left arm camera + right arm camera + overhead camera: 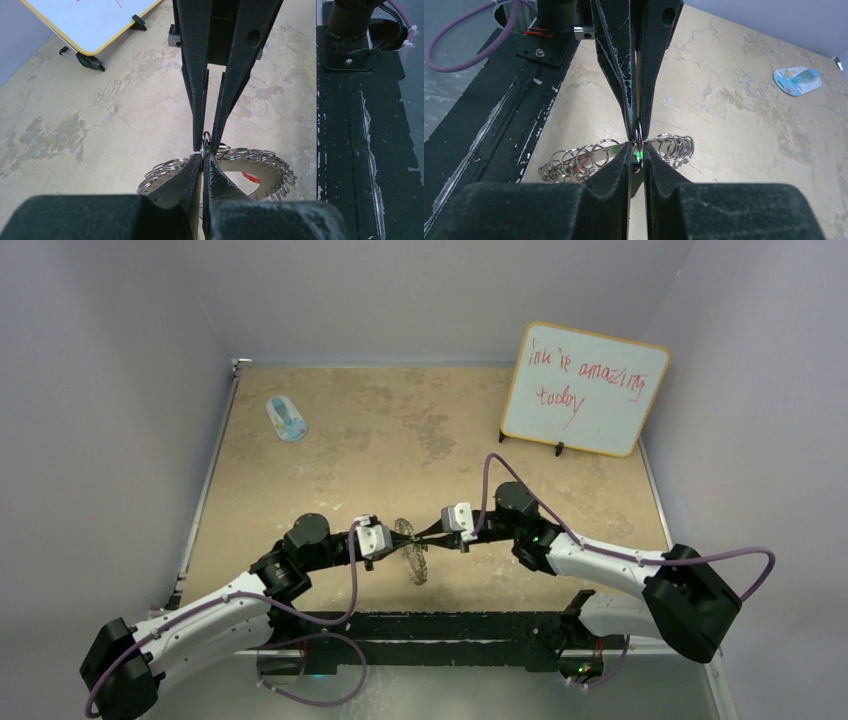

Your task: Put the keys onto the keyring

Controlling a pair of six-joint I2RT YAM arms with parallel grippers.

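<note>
The keyring [414,562] is a flat silver ring with wire loops round its rim, standing on edge under both grippers. It also shows in the left wrist view [272,167] and the right wrist view [586,159]. My left gripper [406,534] [202,156] is shut on a wire loop at the ring's top edge. My right gripper [430,531] [637,151] meets it tip to tip and is closing on a key with a green tag [638,155]. A red tag [251,177] shows through the ring's hole. The black-tagged key is hidden.
A blue-and-white oval object [287,420] lies at the far left of the tan table [400,430]. A whiteboard [585,388] with red writing stands at the back right. A black base strip [440,625] runs along the near edge.
</note>
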